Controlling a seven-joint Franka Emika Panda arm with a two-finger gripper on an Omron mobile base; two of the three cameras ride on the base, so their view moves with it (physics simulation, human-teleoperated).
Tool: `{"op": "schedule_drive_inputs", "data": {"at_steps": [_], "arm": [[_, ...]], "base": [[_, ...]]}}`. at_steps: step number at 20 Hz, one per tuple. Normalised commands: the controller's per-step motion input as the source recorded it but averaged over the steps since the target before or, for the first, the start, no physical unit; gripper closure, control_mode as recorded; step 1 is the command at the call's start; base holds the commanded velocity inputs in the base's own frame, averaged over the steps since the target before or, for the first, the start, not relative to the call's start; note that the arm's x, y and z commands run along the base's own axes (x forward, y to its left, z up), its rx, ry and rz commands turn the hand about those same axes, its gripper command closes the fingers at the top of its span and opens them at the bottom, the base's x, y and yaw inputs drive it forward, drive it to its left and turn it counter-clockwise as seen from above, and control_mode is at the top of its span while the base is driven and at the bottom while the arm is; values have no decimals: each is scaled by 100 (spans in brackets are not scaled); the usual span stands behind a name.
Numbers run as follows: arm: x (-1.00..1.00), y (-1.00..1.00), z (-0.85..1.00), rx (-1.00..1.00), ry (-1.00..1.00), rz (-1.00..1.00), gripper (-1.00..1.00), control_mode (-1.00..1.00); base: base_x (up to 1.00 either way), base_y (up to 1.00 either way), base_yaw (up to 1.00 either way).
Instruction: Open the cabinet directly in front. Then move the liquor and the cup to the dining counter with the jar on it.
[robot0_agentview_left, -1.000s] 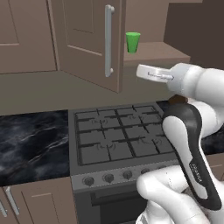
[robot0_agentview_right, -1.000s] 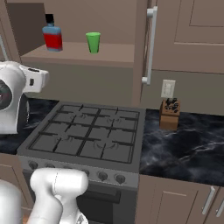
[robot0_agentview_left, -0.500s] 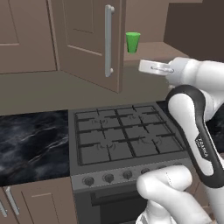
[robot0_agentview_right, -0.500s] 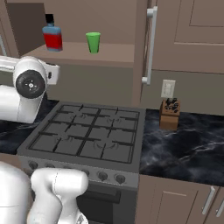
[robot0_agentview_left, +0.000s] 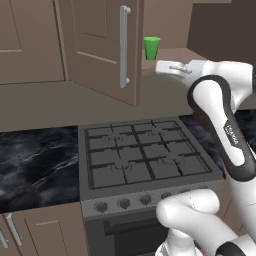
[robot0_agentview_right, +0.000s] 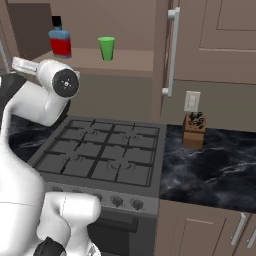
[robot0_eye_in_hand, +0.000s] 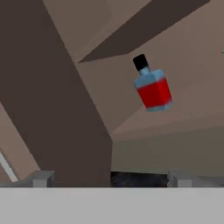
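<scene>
open cabinet, liquor and cup on its shelf

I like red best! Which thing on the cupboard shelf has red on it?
The small pale blue bottle with the black cap wears a broad red label. The little round cup standing beside it on the shelf is plain bright green.

The cabinet has a matt taupe-brown painted look, smooth, with a bar handle of brushed silver metal. The liquor bottle looks like pale blue glass with a flat red label and a dull black cap. The cup is plain green plastic, smooth. The stove is matt grey metal. The tabletop is glossy black marble with white veins. The knife block looks wooden.
</scene>
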Motion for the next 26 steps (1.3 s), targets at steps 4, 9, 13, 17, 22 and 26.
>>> {"op": "schedule_drive_inputs", "data": {"at_steps": [4, 9, 13, 17, 22, 26], "arm": [[29, 5, 0, 2, 14, 17, -100, -100], [65, 38, -15, 0, 5, 13, -100, -100], [64, 36, -23, 0, 2, 4, -100, -100], [49, 26, -25, 0, -3, 3, -100, -100], [1, 93, -3, -11, -10, 18, -100, -100], [-7, 100, 0, -26, -7, 18, -100, -100]], "base": [[0, 0, 0], [0, 0, 0], [0, 0, 0], [0, 0, 0], [0, 0, 0], [0, 0, 0]]}}
